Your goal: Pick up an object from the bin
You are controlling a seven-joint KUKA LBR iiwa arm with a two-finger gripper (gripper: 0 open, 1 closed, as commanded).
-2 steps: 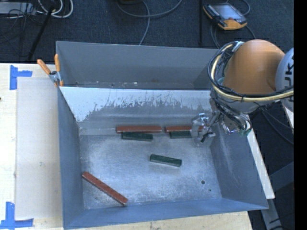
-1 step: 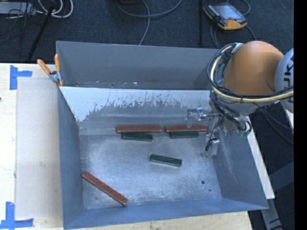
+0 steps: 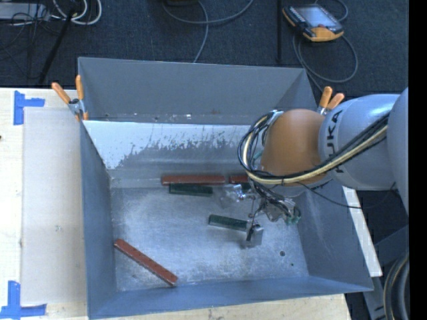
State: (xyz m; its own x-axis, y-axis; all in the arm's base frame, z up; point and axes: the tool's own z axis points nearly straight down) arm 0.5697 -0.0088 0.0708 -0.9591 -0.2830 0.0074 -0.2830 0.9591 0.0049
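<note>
**Bin contents and arm position, one view from above**

Item 1. Grey metal bin (image 3: 200, 99): floor scuffed pale, with at least five loose pieces lying well spread and none heaped.

Item 2. Arm (image 3: 363, 145): enters from the right, with an orange cover (image 3: 293, 142) at the wrist and looped cables (image 3: 248, 153) around it. The gripper (image 3: 253, 235) hangs low over the floor, right of centre. Whether it is parted or closed cannot be told, since the tip is small and partly masked by wiring.

Item 3. Dark green bar (image 3: 225, 222): short and flat, lying near the middle of the floor and roughly crosswise. Its right end lies just at the gripper's tip. Whether they touch cannot be told.

Item 4. Red-brown bar (image 3: 193, 179): long, lying at the foot of the back wall. Its right end stops short of the wrist; a separate red-brown piece just beyond it runs under the wrist.

Item 5. Second dark green bar (image 3: 190, 190): just in front of the red-brown bar and parallel to it.

Item 6. Brown strip (image 3: 145, 262): long, lying diagonally in the front-left corner, well apart from the rest.
</note>
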